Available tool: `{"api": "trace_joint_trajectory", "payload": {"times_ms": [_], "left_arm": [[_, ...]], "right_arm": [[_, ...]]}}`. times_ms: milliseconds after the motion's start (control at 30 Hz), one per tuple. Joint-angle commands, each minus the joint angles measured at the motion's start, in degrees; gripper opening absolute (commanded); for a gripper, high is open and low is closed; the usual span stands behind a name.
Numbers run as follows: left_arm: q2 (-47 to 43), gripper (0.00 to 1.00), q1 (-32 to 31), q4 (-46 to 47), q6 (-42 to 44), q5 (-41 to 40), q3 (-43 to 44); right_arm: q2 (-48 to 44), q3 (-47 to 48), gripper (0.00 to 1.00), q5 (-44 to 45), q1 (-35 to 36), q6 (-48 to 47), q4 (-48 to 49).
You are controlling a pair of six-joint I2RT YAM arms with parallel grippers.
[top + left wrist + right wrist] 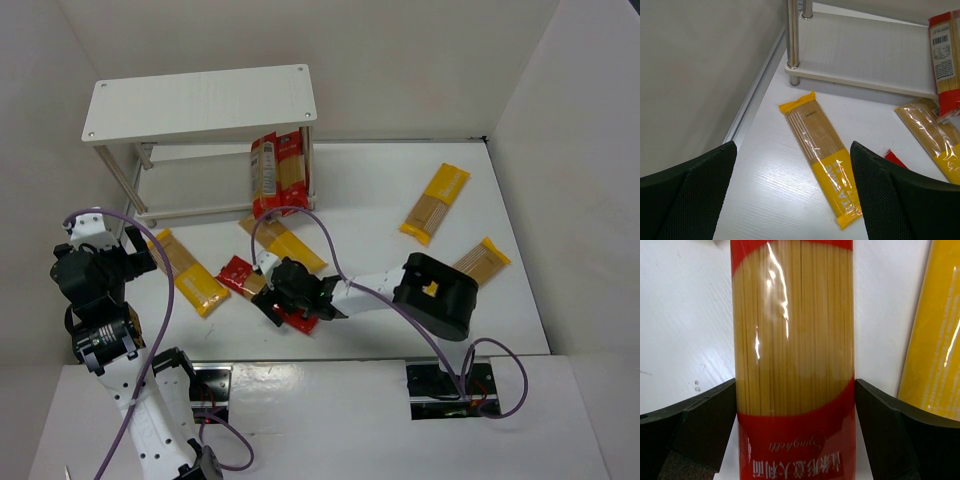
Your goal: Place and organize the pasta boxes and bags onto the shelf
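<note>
Red marks the only packs at the shelf [200,100]: two leaning red packs [278,175] at its right end by the lower board; I cannot tell whether they rest on it. Four yellow packs [436,203] and a third red pack [792,315] lie on the surface [370,190], so I judge most of the job is left. My right gripper [795,385] has its fingers spread either side of that third red pack, unclamped; its label reads "Spaghetti" beside Chinese characters. My left gripper [792,145] gapes, holding nothing.

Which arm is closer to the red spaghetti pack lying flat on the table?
Right. The right gripper sits directly over the red pack, open fingers flanking it. The left gripper is off to its left, over a yellow pack.
</note>
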Motion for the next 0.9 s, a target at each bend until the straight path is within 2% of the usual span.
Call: {"api": "trace_joint_trajectory", "payload": {"times_ms": [0, 133, 267, 333, 400, 633, 867], "left_arm": [[0.1, 1.0, 0.5, 1.5, 0.9, -0.3, -0.2], [0.1, 1.0, 0.5, 1.5, 0.9, -0.3, -0.2], [0.1, 1.0, 0.5, 1.5, 0.9, 0.3, -0.2], [0.1, 1.0, 0.5, 1.5, 0.9, 0.3, -0.2], [0.1, 1.0, 0.5, 1.5, 0.9, 0.3, -0.2], [0.6, 1.0, 0.5, 1.5, 0.9, 0.3, -0.2], [0.6, 1.0, 0.5, 1.5, 0.9, 0.3, -0.2]], "right_arm": [[5.9, -0.4, 1.0, 0.5, -0.6, -3.3, -5.7], [7.4, 0.7, 0.97, -2.5, -0.6, -4.7, -8.0], [8.9, 1.8, 0.83, -4.9, -0.6, -6.0, -11.7], [9.6, 2.3, 0.81, -6.2, -0.6, -6.6, -13.3], [9.6, 3.0, 0.81, -7.0, -0.6, -7.2, -14.5], [9.0, 4.4, 0.91, -8.6, -1.1, -7.8, -19.0], [9.0, 7.0, 0.93, -10.1, -1.7, -7.8, -23.9]]}}
